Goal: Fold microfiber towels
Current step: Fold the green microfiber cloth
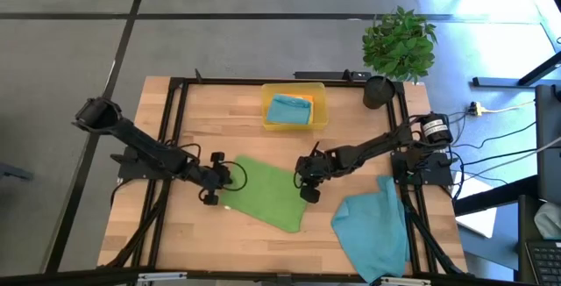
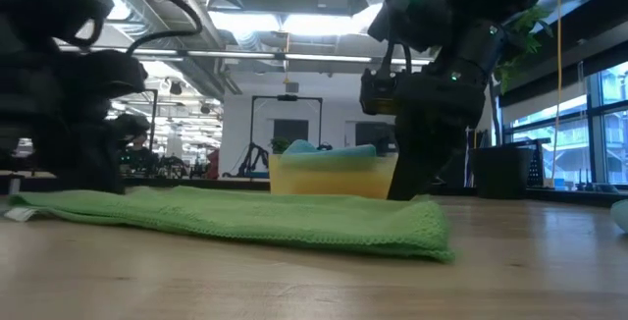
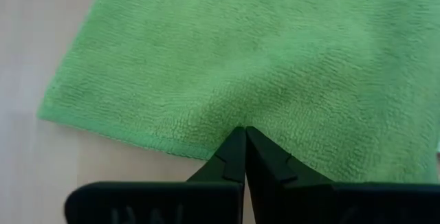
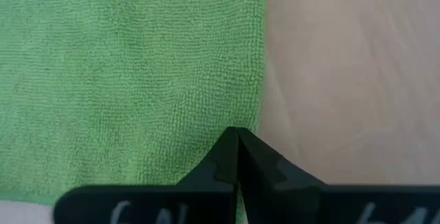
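Observation:
A green towel [image 1: 263,189] lies spread flat on the wooden table, also seen in the low view [image 2: 245,217]. My left gripper [image 1: 226,183] is shut at the towel's left edge [image 3: 244,129]. My right gripper [image 1: 304,183] is shut at its right edge [image 4: 237,131]. A teal-blue towel [image 1: 372,225] lies crumpled at the near right. Another teal-blue towel [image 1: 289,109] lies on an orange one [image 1: 307,99] in the yellow tray. The yellow towel is not in view. My left gripper has its shut fingertips on the green towel's left hemmed edge [image 3: 227,145], coming down at a slant from the table's left. The towel lies flat on the table there. My right gripper has its shut fingertips just inside the towel's right edge [image 4: 254,124], coming from the table's right. The towel lies flat there too.
The translucent yellow tray [image 1: 266,102] stands at the far middle of the table. A potted plant [image 1: 399,45] stands at the far right corner. Bare wood shows near the front edge and at the far left.

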